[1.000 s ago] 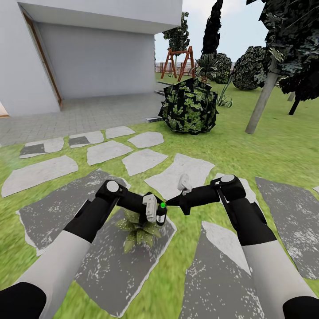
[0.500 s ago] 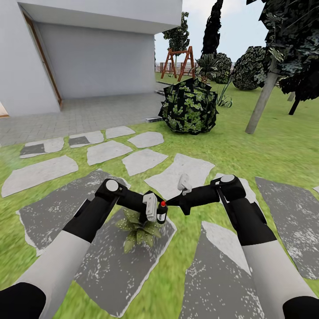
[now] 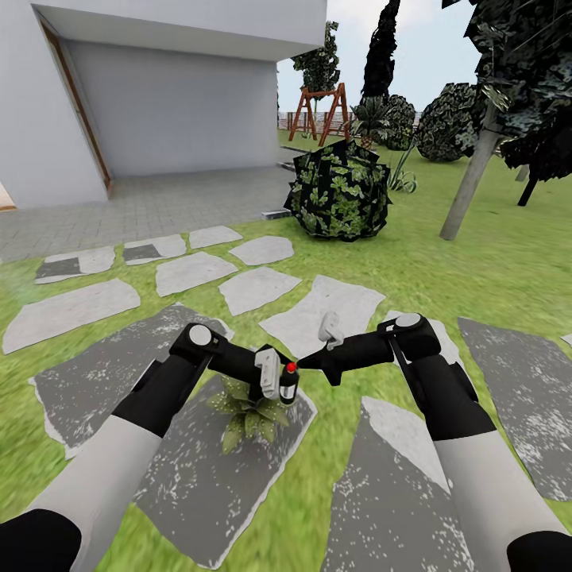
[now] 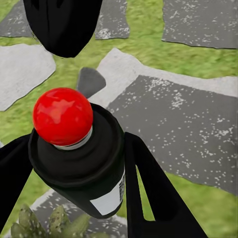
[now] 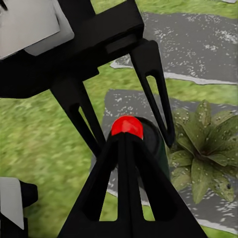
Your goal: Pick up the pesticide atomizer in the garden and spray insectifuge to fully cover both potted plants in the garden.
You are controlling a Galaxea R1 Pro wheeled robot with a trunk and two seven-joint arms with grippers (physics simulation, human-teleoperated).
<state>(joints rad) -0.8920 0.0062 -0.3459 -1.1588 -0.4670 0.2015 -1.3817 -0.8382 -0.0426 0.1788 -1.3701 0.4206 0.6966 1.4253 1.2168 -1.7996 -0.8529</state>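
Head view shows our left gripper (image 3: 280, 384) clamping the spray bottle (image 3: 289, 382) above the potted plant (image 3: 250, 413) mid-stone, our right gripper (image 3: 303, 365) pinched shut at its red cap (image 3: 291, 367), probably to spray.

The pesticide atomizer (image 4: 82, 163) has a smooth, matt black body like plastic, a flat white paper-like label, and a glossy red top that catches a soft highlight. The left gripper (image 4: 74, 198) and right gripper (image 5: 126, 144) have matt black, plastic-looking fingers; the arms behind them are smooth black and satin white shells. The stepping stone (image 3: 199, 477) under the potted plant (image 3: 250, 417) is rough, dark grey and white-speckled, while the far stones are paler and chalky. The plant's leaves look waxy and faintly mottled. The grass is a flat matt green. The house wall (image 3: 175, 103) at far left is smooth, matt white plaster.
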